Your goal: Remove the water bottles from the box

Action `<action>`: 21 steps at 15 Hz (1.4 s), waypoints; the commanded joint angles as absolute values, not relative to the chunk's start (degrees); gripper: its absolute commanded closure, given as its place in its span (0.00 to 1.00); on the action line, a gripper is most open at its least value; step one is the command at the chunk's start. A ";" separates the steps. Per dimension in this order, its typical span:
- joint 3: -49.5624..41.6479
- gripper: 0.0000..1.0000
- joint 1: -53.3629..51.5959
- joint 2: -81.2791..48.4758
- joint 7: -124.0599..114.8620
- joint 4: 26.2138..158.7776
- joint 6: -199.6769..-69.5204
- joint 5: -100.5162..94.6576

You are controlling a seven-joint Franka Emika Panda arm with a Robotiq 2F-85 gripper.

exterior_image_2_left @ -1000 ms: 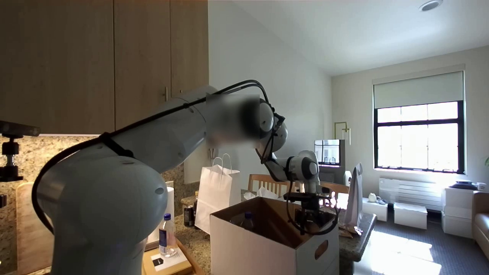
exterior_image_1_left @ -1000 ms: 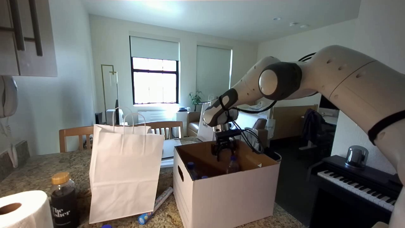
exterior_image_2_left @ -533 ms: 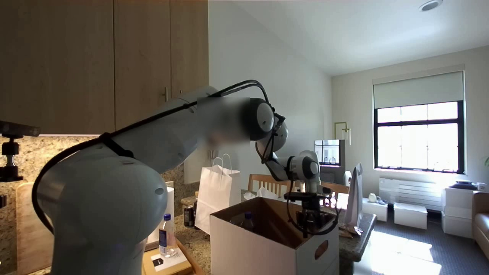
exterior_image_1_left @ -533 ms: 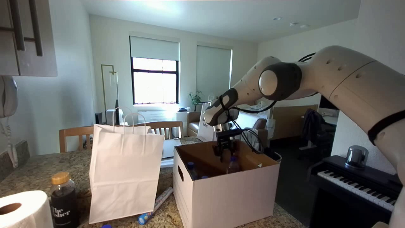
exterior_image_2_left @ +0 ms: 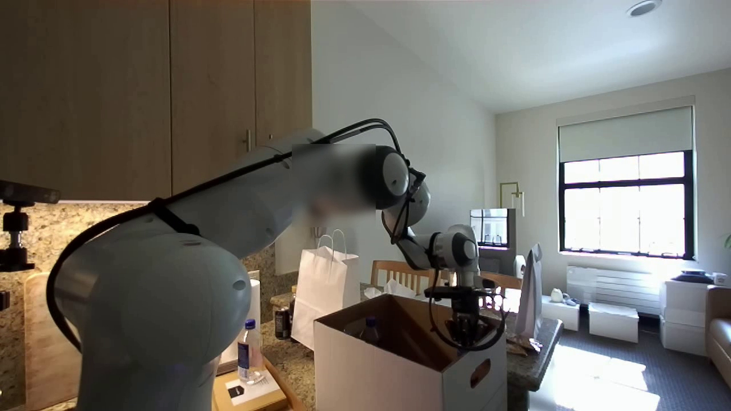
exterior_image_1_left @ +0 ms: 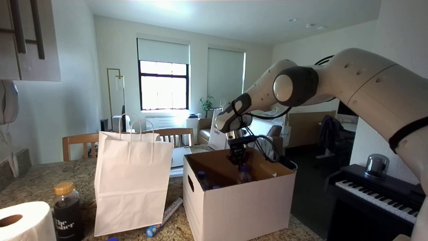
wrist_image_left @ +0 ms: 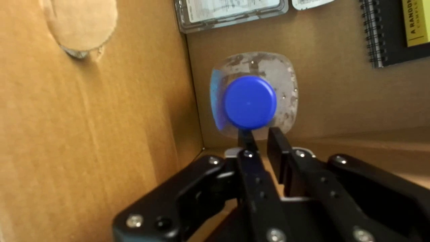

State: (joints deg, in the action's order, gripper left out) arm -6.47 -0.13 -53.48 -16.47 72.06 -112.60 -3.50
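The box [exterior_image_1_left: 249, 204] is white outside, brown inside, and stands open at the top in both exterior views. My gripper [wrist_image_left: 260, 132] reaches down into it, its jaws drawn together with only a narrow gap. Just beyond the fingertips stands an upright water bottle [wrist_image_left: 285, 87] with a blue cap [wrist_image_left: 250, 102] that overlaps the end of one finger. Nothing shows clasped between the pads. In an exterior view, that bottle [exterior_image_1_left: 244, 177] is beside the gripper tips. Two more blue-capped water bottles, one [exterior_image_1_left: 202, 177] and another [exterior_image_1_left: 216, 187], show in the box. Another water bottle [exterior_image_2_left: 249, 357] stands outside it.
Inside the box lie a clear plastic case [wrist_image_left: 231, 27] and a spiral notebook [wrist_image_left: 389, 53]. A white paper bag [exterior_image_1_left: 133, 187] stands beside the box, with a printed tube [exterior_image_1_left: 167, 214] between them. A dark bottle [exterior_image_1_left: 67, 217] and paper roll [exterior_image_1_left: 30, 221] are near the counter's front.
The jaws have closed from wide apart to nearly together. The bottle beside the tips has shifted slightly left in an exterior view. The arm has hardly moved.
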 commanded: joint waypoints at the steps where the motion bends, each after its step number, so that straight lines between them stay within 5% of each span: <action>1: -7.25 0.97 -0.70 -53.58 -18.91 71.22 -112.33 -3.46; 3: -7.14 0.96 -0.75 -53.23 -19.28 71.37 -112.50 -3.22; 4: -7.18 0.71 -0.89 -52.91 -19.67 71.37 -111.33 -3.14; 6: -6.99 0.66 -0.81 -51.81 -19.57 72.39 -112.08 -2.98; 16: -8.16 0.03 -2.37 -48.86 -18.78 77.53 -117.31 -5.87; 19: -8.99 0.01 -3.90 -47.50 -19.01 80.74 -120.66 -8.66; 20: -8.86 0.27 -4.23 -46.96 -18.97 81.28 -119.53 -8.88; 21: -8.81 0.26 -4.69 -46.24 -18.83 82.23 -119.00 -9.29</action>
